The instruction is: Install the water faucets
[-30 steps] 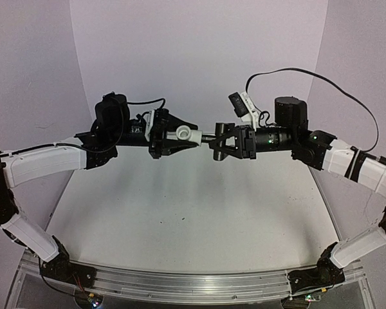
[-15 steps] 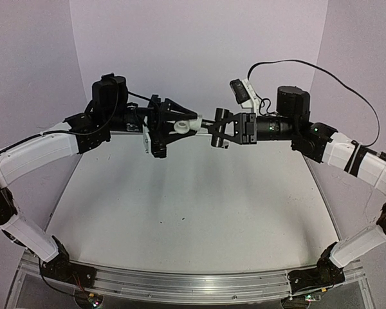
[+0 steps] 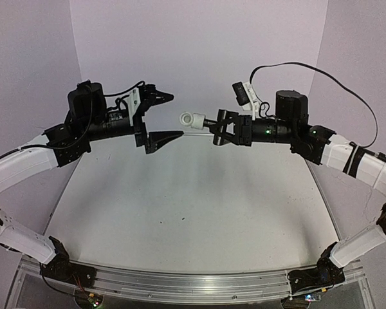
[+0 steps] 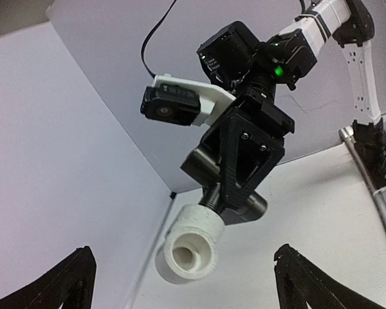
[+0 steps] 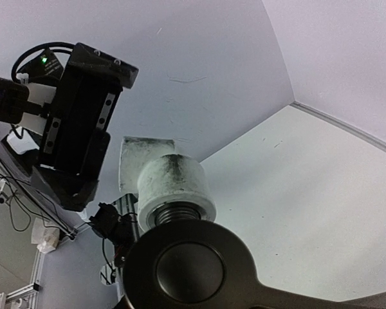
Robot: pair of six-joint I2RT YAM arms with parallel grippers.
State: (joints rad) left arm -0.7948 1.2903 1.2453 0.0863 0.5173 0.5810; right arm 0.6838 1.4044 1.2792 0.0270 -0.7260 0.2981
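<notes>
Table [image 3: 180, 219] underneath, both arms lifted well above it, and there's the change. The left arm [image 3: 26, 161] has swung back to its own side, while the right arm [image 3: 360, 161] keeps its line across the middle. A second ago the two wrists were nose to nose. Now there's open air between them.

The left gripper [image 3: 175, 116] is spread wide with nothing in it. In its own wrist view the fingertips [image 4: 71, 277] sit out at the bottom corners and the joined parts are framed in the gap. Half a second back those jaws were clamped on the white part. The right gripper [image 3: 217, 129] is closed on the black spout [image 3: 209, 124], holding it roughly level and pointing toward the left side.

And the white fitting [image 3: 193, 120] is sitting on the spout's tip, high over the table, with nothing else touching it. It didn't drop when the left let go! From the right wrist camera you can see the spout's threaded end running into the fitting's collar. So I'd judge the two parts joined and holding on their own. How fully it's seated, I can't tell from here.

That reads to me as the install all but done. What's left is probably a check or a careful set-down, and the risk is a loose fitting working free if the right arm moves sharply.
</notes>
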